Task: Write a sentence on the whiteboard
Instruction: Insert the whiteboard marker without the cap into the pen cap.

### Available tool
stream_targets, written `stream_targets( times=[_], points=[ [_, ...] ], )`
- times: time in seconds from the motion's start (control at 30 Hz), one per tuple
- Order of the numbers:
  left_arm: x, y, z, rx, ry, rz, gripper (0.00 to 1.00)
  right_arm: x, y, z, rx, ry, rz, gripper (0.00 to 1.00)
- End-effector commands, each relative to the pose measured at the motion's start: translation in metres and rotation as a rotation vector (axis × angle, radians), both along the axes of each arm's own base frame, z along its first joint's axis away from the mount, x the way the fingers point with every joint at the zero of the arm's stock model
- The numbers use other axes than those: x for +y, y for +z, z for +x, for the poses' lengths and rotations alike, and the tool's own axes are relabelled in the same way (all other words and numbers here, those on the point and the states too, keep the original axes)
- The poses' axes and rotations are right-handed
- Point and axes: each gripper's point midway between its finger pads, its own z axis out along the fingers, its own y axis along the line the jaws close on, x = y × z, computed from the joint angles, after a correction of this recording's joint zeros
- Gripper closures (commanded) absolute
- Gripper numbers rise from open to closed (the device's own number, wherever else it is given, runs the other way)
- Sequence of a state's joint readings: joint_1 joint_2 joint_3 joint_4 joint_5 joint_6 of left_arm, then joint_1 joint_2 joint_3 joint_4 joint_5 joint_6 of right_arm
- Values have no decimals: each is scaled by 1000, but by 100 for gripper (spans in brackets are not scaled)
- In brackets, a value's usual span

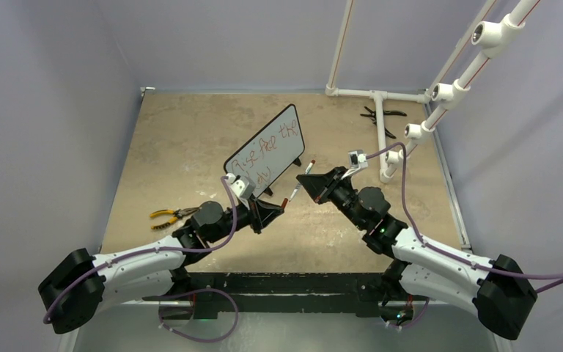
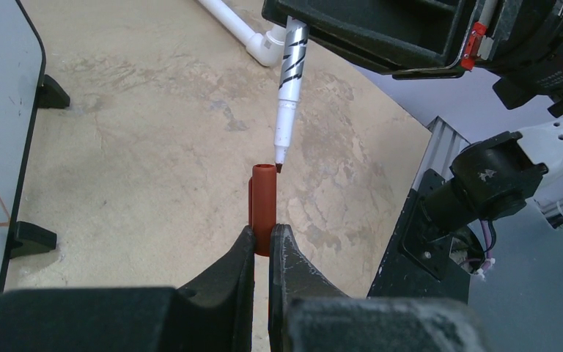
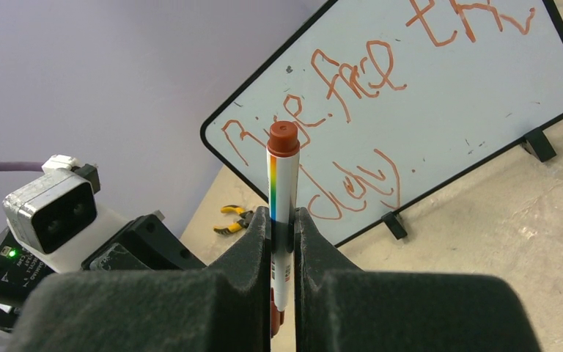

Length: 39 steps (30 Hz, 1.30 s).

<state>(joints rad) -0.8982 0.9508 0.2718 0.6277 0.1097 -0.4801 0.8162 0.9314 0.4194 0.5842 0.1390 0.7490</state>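
Observation:
The whiteboard [image 1: 284,152] stands tilted on small black feet mid-table, with the sentence [image 1: 264,144] in red marker across two lines. In the right wrist view the whiteboard [image 3: 476,95] and its sentence [image 3: 352,81] fill the background. My right gripper [image 3: 283,220] is shut on a white marker [image 3: 283,172], red end up. My left gripper [image 2: 262,238] is shut on the marker's red cap [image 2: 263,194], open mouth upward. The marker [image 2: 290,88] points down with its tip at the rim of the cap's mouth. Both grippers meet in front of the board, left gripper [image 1: 277,208] and right gripper [image 1: 309,183].
Yellow-handled pliers [image 1: 167,215] lie left of my left arm. A black tool [image 1: 381,116] rests at the back right beside a white PVC pipe frame [image 1: 379,110]. Purple walls enclose the tan table [image 1: 190,132].

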Motion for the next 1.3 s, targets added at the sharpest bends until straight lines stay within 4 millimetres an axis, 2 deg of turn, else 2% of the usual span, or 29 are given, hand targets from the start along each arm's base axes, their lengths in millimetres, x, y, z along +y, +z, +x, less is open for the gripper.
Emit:
stream_targets(
  times=[0.0,0.57,1.27],
  points=[
    [-3,14,-6,-26,-34,-52,100,2,14,1,-19,6,39,100],
    [-8,11,-9,-21,-69,-36,100,-6,24,-2,-37,-17,77,100],
    [-5,16,-7,-29,-47,-46,100,12,16,-5,-25,62,38,100]
  ],
)
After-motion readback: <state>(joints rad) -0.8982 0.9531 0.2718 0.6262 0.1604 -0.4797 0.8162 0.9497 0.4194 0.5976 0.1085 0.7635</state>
